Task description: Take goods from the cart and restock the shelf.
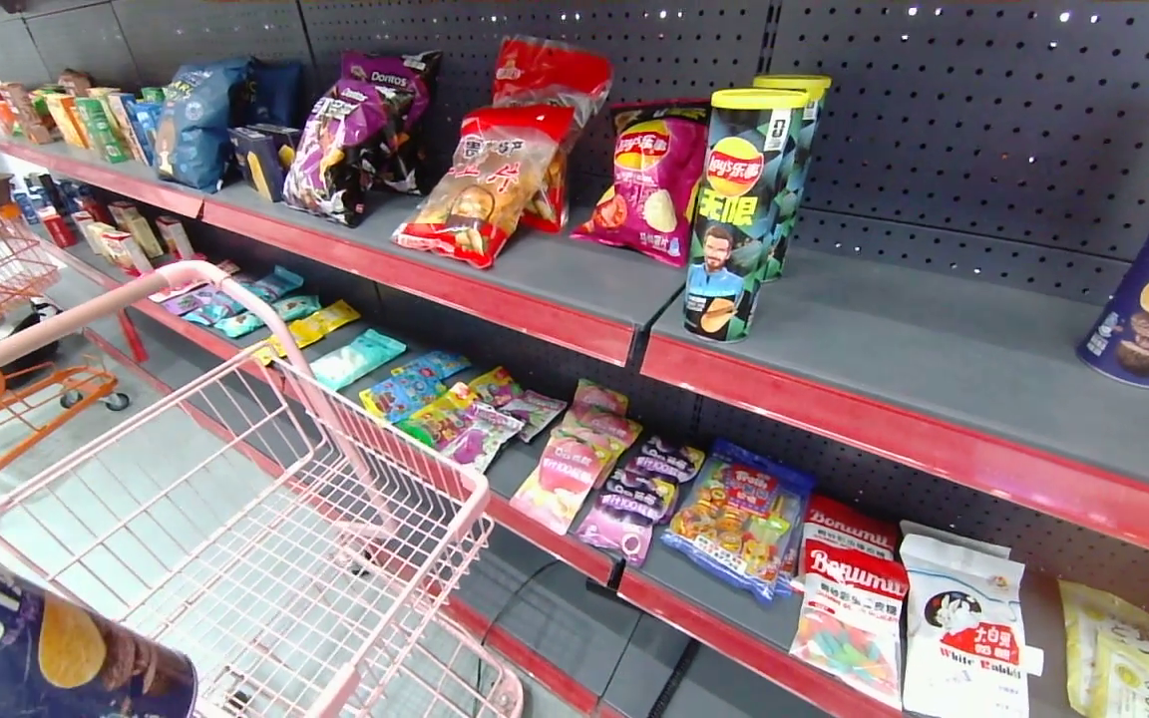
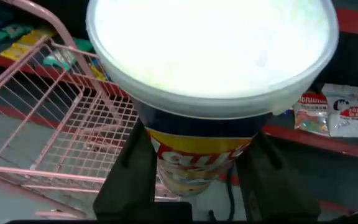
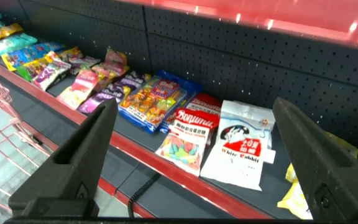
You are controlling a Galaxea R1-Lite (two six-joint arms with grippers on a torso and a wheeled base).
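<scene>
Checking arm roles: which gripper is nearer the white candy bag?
Right. The right gripper hangs near the white candy bag; the left gripper holds a dark chip tube by the pink wire cart.

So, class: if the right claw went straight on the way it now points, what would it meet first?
Probably the red candy bags on the lower shelf, beside the white bag; depth is unclear. The right claw is open and empty.
</scene>
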